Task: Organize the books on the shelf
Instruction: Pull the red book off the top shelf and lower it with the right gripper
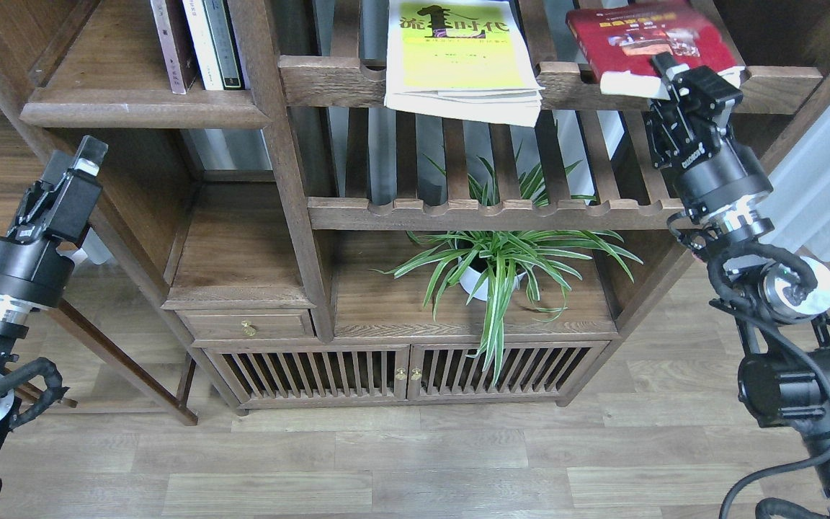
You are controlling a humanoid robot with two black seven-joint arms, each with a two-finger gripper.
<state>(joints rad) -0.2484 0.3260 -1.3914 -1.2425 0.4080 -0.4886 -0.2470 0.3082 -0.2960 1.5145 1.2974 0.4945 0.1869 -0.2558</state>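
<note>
The red book (638, 40) lies on the upper slatted rack at the top right, its far edge blurred. My right gripper (678, 76) grips that near edge from the front. The yellow-green book (458, 50) lies flat on the same rack and overhangs its front rail. The maroon book (172, 43) stands upright on the dark-brown shelf (141, 108) at the top left. My left gripper (76, 158) hovers low at the left, beside the bookcase's side, holding nothing; its fingers cannot be told apart.
A white volume (199, 40) and a dark-green volume (224, 40) stand beside the maroon book. A potted spider plant (494, 267) stands in the lower compartment. A second slatted rack (472, 213) runs below the books. A drawer (246, 324) and slatted doors (400, 371) sit lower.
</note>
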